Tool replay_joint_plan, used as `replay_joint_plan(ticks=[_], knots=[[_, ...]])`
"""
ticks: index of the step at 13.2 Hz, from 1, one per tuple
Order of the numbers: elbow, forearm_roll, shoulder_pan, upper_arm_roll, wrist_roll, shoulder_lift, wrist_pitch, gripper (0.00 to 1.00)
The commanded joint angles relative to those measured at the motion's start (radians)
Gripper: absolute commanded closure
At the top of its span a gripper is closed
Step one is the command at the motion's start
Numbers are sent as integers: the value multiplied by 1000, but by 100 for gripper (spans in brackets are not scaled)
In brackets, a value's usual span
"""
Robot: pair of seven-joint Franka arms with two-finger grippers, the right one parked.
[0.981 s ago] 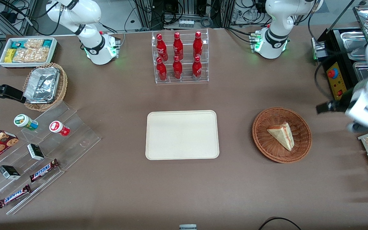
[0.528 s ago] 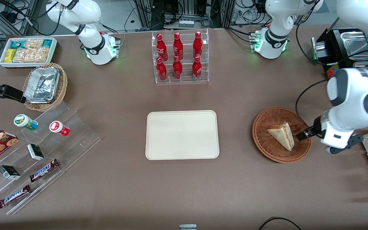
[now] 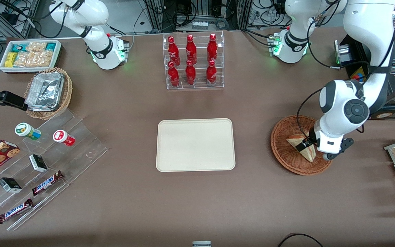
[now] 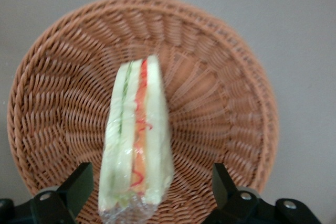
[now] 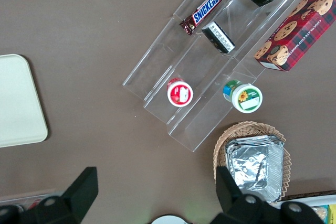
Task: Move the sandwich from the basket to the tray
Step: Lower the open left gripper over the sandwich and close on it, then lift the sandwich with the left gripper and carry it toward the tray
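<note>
1. I see the flat cream rectangular tray [image 3: 195, 144] bare at the table's middle, well apart from the basket.
2. The round reddish-brown wicker basket [image 3: 284, 150] lies toward the working arm's end.
3. My left gripper [image 3: 306, 145] hangs over it; the wrist view shows its fingers [image 4: 74, 186] spread wide, holding nothing.
4. The triangular white-bread sandwich [image 4: 137, 140] sits in the basket [image 4: 220, 103] between them; only the wrist view shows its red and green filling.

Six red bottles [image 3: 192, 60] in rack [image 3: 194, 85]

- Robot lab staged as a snack shop.
- Cable bundles [image 3: 197, 13] and metal framing along the table's [image 3: 132, 206] edge.
- Acrylic rack of red bottles [image 3: 192, 61], stepped display of candy bars [image 3: 46, 183].
</note>
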Motion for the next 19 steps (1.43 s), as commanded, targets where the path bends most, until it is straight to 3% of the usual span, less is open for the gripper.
replay_joint_plan(ticks=[1, 6, 7, 8, 10, 11, 13, 17, 19], knots=[[-68, 15, -2, 3, -25, -57, 21, 0], [-116, 15, 0, 8, -34, -45, 90, 1], [-113, 15, 0, 9, -39, -40, 90, 5], [-111, 15, 2, 12, -46, -32, 98, 14], [-110, 15, 2, 14, -65, -28, 109, 68], [-107, 15, 2, 12, -66, -26, 110, 85], [-91, 15, 0, 12, -66, -18, 112, 98], [-39, 17, 0, 11, -63, -31, 80, 100], [2, 41, 0, 5, -48, -75, -21, 100]])
